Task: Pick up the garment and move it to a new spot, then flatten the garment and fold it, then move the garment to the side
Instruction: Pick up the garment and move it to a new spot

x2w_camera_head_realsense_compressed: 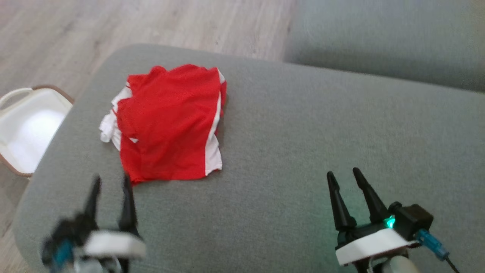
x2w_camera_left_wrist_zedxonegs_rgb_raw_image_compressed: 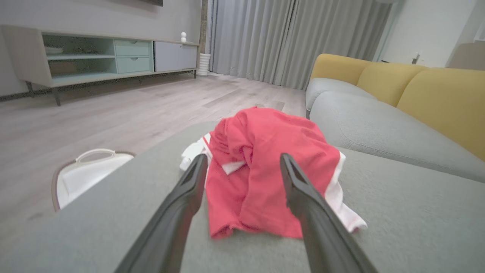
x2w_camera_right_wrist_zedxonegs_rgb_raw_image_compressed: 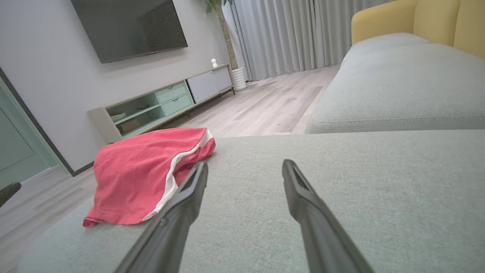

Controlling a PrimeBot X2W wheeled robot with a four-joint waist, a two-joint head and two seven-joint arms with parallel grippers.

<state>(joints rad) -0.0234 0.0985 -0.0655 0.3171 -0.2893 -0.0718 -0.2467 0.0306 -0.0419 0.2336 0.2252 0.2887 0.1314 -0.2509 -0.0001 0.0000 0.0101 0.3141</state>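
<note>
Both released and empty: left tool (x2w_camera_head_realsense_compressed: 111,178) (blurred) by the garment (x2w_camera_head_realsense_compressed: 170,121), right tool (x2w_camera_head_realsense_compressed: 343,171) apart.

The head view looks steeply down on the grey cushion (x2w_camera_head_realsense_compressed: 303,132), while both wrist views skim low across it toward the curtains (x2w_camera_left_wrist_zedxonegs_rgb_raw_image_compressed: 288,38), all three sharing the red garment (x2w_camera_head_realsense_compressed: 170,121), nearest at the left wrist view's centre

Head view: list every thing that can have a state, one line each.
garment: bunched, not flattened, lying unheld on the grey cushion.
left gripper: open, holding nothing, near the garment's edge.
right gripper: open, holding nothing, over bare cushion.
white basket: open-topped, on the floor beside the cushion.
</note>
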